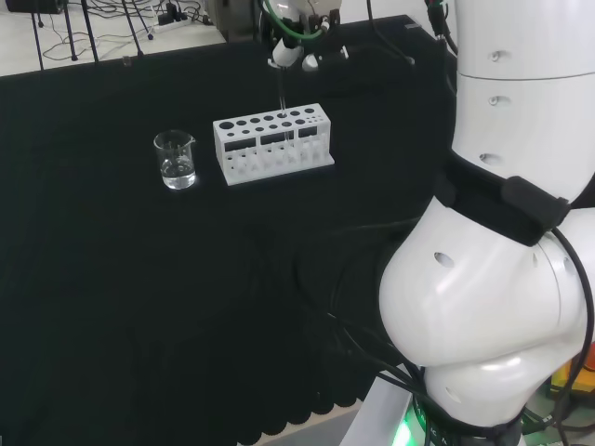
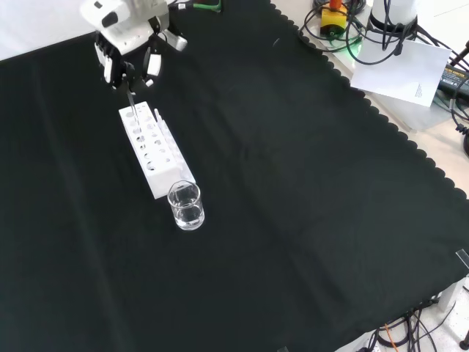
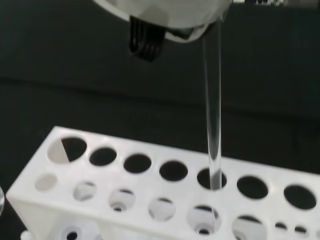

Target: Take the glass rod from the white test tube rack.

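Observation:
The white test tube rack stands on the black cloth, its top pierced by two rows of round holes. In the head view the hand hovers just above and behind the rack, and its curled fingers pinch the top of a thin clear glass rod. The rod hangs upright from the hand, and its lower part still reaches down through a back-row hole in the rack. In the front view the hand is over the far end of the rack, with the rod below it.
A small glass beaker with a little clear liquid stands to the left of the rack in the head view; in the front view the beaker is at the rack's near end. The arm's white links fill the head view's right.

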Tool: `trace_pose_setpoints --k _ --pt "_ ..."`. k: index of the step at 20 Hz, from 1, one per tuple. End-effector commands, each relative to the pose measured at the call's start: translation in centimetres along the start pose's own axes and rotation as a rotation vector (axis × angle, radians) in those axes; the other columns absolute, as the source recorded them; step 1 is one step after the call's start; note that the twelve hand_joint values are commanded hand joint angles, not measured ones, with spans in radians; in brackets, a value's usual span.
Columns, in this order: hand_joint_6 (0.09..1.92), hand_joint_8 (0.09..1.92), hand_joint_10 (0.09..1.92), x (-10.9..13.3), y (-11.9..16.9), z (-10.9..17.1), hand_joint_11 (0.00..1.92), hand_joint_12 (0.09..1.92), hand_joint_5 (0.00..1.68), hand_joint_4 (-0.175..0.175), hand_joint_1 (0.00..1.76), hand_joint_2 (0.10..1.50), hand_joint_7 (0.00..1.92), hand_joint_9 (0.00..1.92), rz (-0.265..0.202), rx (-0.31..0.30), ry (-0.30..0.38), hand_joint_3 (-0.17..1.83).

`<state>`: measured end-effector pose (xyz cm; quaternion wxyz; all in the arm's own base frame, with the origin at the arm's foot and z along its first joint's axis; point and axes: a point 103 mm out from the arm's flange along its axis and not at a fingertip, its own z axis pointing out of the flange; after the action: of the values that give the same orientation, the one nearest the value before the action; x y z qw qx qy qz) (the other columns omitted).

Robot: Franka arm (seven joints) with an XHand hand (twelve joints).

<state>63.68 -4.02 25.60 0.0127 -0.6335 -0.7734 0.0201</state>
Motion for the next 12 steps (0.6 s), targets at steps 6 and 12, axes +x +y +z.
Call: trace_pose_setpoints --k 6,12 --pt "0.86 0.9 0.75 1.0 -3.1 -7.2 1.47 0.63 1.19 -0.175 1.2 0.64 1.57 1.67 0.003 -0.116 -0.02 0.77" --pt "0.85 0.9 0.74 2.4 -4.4 -9.6 1.47 0.63 1.2 -0.175 1.21 0.63 1.57 1.67 -0.017 -0.16 -0.016 0.78"
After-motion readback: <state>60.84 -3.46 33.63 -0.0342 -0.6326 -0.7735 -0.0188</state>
